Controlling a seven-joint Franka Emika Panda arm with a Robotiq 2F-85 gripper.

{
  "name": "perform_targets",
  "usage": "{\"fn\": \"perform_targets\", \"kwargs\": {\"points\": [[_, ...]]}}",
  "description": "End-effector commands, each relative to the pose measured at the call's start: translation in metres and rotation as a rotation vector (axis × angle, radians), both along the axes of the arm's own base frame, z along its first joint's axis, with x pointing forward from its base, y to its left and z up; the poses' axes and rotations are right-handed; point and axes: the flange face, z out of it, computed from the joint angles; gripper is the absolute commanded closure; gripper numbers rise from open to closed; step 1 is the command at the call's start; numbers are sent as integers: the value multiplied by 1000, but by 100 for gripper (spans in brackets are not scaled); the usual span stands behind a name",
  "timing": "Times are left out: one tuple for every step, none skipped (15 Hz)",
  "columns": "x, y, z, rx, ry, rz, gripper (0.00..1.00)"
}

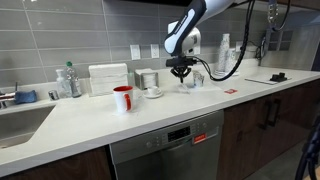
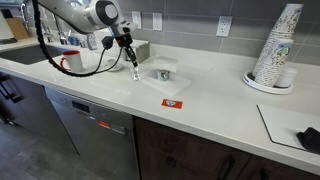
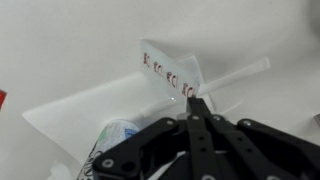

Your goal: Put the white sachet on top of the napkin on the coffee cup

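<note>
Reaching steeply down from a raised elbow, the arm holds the end effector [image 1: 181, 73] slightly tilted, low over the bench [image 1: 100, 125] and well apart from the red mug [image 1: 123, 98]; the coffee cup [image 1: 153, 91] stands between that mug and the end effector; only the wrist view shows the fingers pressed together — pinching the white sachet [image 3: 238, 76], a thin strip lying over a clear packet [image 3: 165, 68].

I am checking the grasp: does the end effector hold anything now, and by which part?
The end effector seems shut on the white sachet, pinching one end; the rest sticks out sideways.
</note>
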Motion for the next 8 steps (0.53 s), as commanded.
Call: {"fn": "perform_targets", "kwargs": {"points": [[-7, -13, 18, 32, -21, -65, 100], [-8, -16, 22, 29, -29, -76, 100], [-9, -19, 26, 31, -31, -84, 100], [-10, -23, 30, 41, -30, -90, 100], [-10, -26, 33, 43, -33, -102, 100], [-12, -28, 36, 51, -28, -107, 100], [-13, -31, 39, 54, -24, -116, 100], [-14, -33, 42, 62, -20, -121, 100]]}}
